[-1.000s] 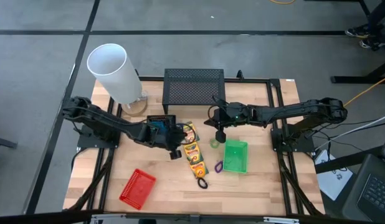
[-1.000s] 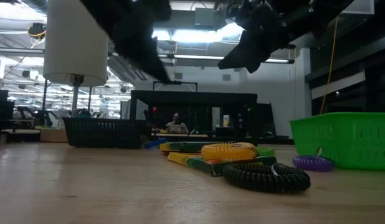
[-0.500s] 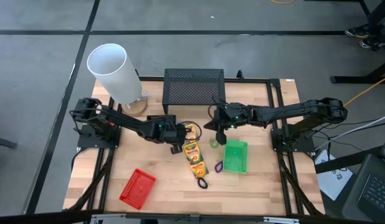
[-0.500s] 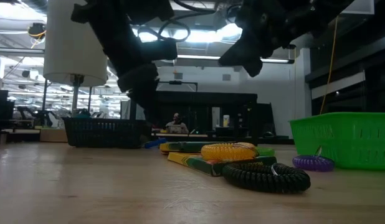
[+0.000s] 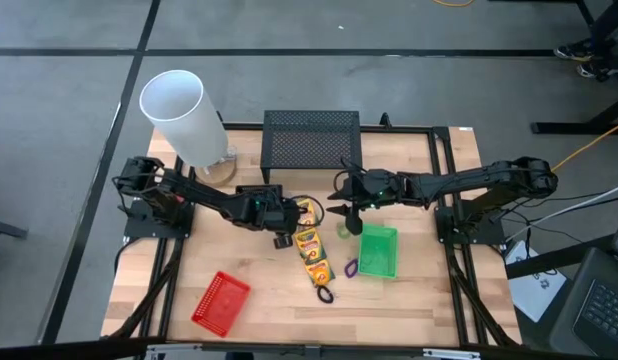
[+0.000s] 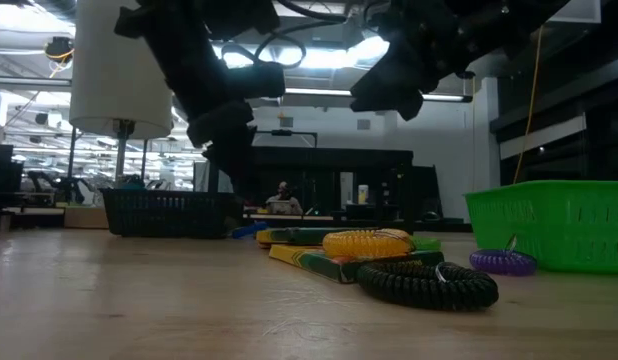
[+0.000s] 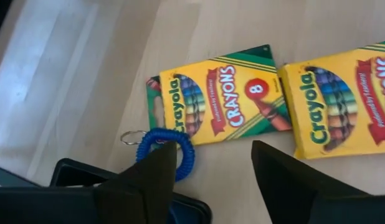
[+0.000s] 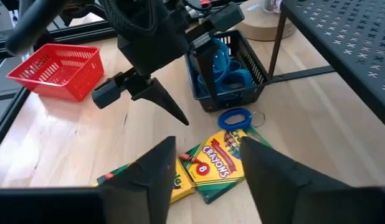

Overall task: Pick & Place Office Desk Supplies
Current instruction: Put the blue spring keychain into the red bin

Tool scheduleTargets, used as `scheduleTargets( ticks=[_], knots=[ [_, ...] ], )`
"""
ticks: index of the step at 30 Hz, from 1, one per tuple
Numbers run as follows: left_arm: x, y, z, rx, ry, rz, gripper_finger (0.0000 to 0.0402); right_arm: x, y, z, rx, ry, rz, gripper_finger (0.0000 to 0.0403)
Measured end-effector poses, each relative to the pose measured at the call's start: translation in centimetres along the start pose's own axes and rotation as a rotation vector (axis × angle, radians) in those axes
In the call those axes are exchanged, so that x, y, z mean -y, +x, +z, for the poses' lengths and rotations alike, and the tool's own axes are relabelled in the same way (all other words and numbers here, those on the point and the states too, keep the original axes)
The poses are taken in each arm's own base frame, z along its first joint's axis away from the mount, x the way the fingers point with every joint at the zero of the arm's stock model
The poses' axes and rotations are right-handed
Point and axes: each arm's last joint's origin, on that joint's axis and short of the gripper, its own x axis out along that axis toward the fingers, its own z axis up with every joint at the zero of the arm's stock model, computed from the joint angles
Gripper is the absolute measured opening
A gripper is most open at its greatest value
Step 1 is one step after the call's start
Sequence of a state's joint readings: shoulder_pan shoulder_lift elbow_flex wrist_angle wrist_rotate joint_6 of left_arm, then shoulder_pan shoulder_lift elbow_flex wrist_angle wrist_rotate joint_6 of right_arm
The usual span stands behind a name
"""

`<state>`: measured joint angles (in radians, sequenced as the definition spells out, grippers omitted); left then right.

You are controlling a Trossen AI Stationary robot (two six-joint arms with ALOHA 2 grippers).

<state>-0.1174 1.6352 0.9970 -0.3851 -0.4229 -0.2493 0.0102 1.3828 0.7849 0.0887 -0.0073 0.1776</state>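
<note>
Pale wooden boards form the surface (image 5: 259, 300), on which a black mesh basket (image 8: 227, 68) holding blue-handled scissors (image 8: 225, 62) is seen at the middle, a red mesh basket (image 5: 221, 300) at the near left and a green mesh basket (image 5: 378, 251) at the right, with nothing made out inside the last two. Crayon boxes (image 5: 309, 244) are laid between the baskets, with a blue loop (image 7: 166, 151) touching one box beside the black basket and a purple loop (image 6: 502, 262) just beside the green one. The left gripper (image 7: 211, 177) is held over the blue loop and the right gripper (image 8: 202, 163) above the crayon boxes, each with its fingers spread and nothing between them.
</note>
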Motion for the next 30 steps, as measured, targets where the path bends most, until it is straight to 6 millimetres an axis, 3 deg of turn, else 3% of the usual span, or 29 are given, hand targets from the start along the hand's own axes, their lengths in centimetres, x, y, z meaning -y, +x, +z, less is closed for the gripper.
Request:
scheduleTargets(
  ticks=[8,19,30],
  knots=[
    [-1.1,0.8,0.1,-0.032,-0.051,-0.005,0.0226,-0.1,0.0,0.0,-0.002,0.007,0.011,0.0224],
    [-1.1,4.2,-0.9,-0.121,-0.004,0.004,0.0226,-0.2,0.0,-0.1,-0.012,0.014,0.012,0.0216],
    [-1.5,4.6,-1.0,-0.126,0.0,0.044,0.0224,-0.2,0.0,-0.2,-0.017,0.017,0.011,0.0213]
  ],
)
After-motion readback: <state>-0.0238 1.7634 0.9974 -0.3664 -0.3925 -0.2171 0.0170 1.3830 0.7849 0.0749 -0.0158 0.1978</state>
